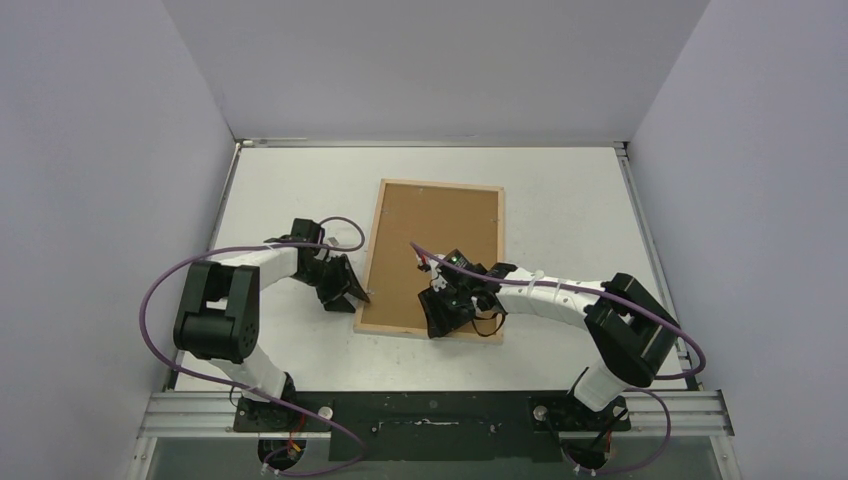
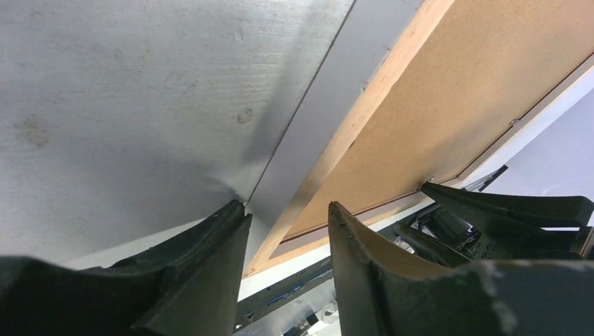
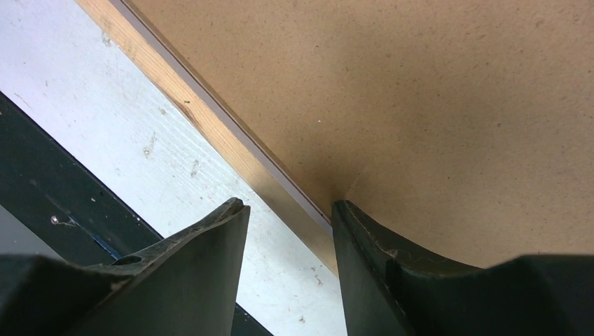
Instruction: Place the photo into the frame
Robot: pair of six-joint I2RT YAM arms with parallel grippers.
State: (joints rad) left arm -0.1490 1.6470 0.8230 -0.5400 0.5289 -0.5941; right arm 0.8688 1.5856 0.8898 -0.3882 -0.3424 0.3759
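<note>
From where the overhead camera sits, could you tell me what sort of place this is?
Probably a robot lab cell: plain grey walls box in a white table, the left arm and right arm are bolted to a metal rail at its near edge, and a frame lies back-up.

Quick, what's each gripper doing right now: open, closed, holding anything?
Left gripper: open, astride the frame at its left edge.
Right gripper: astride the frame's near edge; it is part open, gripping nothing.
</note>
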